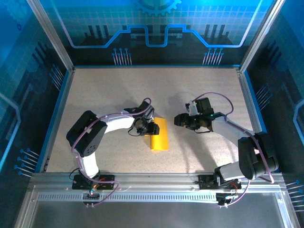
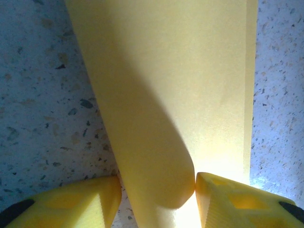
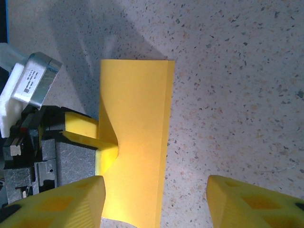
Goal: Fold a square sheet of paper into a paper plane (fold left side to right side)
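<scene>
The square sheet of paper lies on the table folded in half, a tall yellow-orange rectangle with its open edges to the right. Its left side is a rounded, uncreased fold. My left gripper is at that fold, jaws partly apart, with the bulging loop between them. One finger touches the loop, and a thin gap shows by the other. In the right wrist view a left finger dents the paper. My right gripper hovers open to the paper's right, holding nothing.
The speckled table is bounded by aluminium frame posts at left and right and a rail along the near edge. Bare table lies beyond and to the right of the paper.
</scene>
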Tool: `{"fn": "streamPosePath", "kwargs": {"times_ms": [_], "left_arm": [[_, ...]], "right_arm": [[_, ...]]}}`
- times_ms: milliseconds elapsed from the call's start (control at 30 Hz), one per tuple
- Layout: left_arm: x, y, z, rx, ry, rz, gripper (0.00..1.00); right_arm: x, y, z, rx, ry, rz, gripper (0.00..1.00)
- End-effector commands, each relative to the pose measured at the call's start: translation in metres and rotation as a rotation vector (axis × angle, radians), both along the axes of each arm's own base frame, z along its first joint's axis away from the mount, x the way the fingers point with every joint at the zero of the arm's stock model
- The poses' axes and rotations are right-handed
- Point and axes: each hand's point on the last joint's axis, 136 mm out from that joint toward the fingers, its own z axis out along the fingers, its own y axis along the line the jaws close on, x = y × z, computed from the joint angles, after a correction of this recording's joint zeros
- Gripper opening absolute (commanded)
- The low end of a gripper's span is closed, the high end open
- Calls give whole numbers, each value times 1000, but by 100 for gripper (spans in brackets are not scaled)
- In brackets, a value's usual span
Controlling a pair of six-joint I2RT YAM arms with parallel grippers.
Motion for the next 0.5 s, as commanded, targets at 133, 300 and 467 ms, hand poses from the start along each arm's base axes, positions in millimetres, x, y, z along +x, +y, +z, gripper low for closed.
{"fn": "streamPosePath", "kwargs": {"times_ms": [133, 300, 467], "left_arm": [[-15, 9, -52, 133, 61, -38, 50], [-15, 8, -54, 135, 80, -32, 51], [-15, 10, -57, 154, 88, -23, 54]], "right_arm": [[-10, -8, -9, -25, 28, -3, 60], [-10, -8, -10, -25, 29, -2, 60], [-11, -8, -11, -23, 32, -1, 60]]}}
